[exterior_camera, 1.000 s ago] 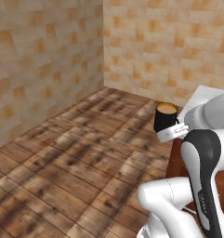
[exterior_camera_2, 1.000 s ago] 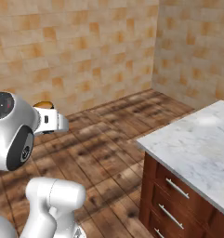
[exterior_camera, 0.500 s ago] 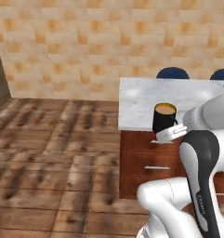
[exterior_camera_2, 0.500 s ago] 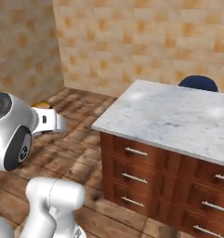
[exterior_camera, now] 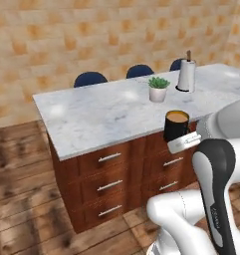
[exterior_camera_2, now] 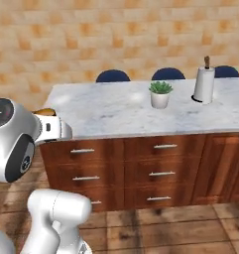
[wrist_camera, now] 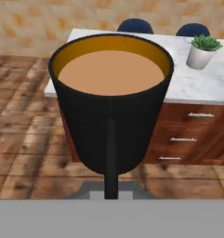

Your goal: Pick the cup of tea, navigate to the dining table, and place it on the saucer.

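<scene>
The black cylindrical cup of tea (exterior_camera: 176,125), tan liquid level, sat upright, pinched in the white two-finger gripper (exterior_camera: 180,142) off the near edge of the long marble-topped dining table (exterior_camera: 96,117); at two o'clock stood a small white plant pot (exterior_camera: 158,89), then a paper-towel roll (exterior_camera: 186,74)

Plant pot (exterior_camera: 158,88) left of towel roll (exterior_camera: 186,74) on dining table (exterior_camera: 91,119).

The cup's handle is between the tool's fingers in the hand view. The counter (exterior_camera: 101,117) runs off the right edge, and it hides most of the stools (exterior_camera: 90,78).
</scene>
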{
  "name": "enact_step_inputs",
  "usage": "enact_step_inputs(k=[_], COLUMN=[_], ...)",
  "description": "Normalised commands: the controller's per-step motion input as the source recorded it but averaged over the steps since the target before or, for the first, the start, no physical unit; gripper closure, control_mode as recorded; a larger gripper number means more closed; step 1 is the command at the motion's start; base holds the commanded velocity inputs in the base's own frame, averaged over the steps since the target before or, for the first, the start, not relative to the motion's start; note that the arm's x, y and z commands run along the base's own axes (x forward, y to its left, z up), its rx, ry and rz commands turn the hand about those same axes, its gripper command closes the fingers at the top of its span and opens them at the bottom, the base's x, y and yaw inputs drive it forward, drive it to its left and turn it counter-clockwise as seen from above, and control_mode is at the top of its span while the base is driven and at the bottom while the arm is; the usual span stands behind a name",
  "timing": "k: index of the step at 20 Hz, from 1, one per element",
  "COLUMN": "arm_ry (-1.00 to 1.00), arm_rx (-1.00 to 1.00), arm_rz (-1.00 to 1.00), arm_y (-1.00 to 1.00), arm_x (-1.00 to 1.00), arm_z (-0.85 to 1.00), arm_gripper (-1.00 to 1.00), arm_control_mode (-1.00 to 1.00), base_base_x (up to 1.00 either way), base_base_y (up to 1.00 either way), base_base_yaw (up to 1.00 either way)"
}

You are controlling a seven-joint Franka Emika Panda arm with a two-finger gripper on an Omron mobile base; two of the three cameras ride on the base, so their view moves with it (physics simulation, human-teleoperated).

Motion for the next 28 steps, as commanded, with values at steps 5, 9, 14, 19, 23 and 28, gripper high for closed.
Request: enact_step_inputs(k=[5, 9, 14, 19, 23, 28], arm_ry=[0.0, 0.0, 0.0, 0.0, 0.0, 0.0], arm_rx=[0.0, 0.0, 0.0, 0.0, 0.0, 0.0], arm_rz=[0.0, 0.0, 0.0, 0.0, 0.0, 0.0], arm_y=[0.0, 0.0, 0.0, 0.0, 0.0, 0.0], arm_x=[0.0, 0.0, 0.0, 0.0, 0.0, 0.0], arm_z=[0.0, 0.0, 0.0, 0.0, 0.0, 0.0], arm_gripper=[1.0, 1.0, 1.0, 1.0, 1.0, 1.0], arm_control_mode=[1.0, 1.0, 1.0, 1.0, 1.0, 1.0], base_base_x=[0.0, 0.0, 0.02, 0.6, 0.29, -0.07], base_base_y=[0.06, 0.1, 0.12, -0.31, -0.29, 0.05], base_base_yaw=[-0.67, -0.6, -0.35, -0.03, -0.01, 0.01])
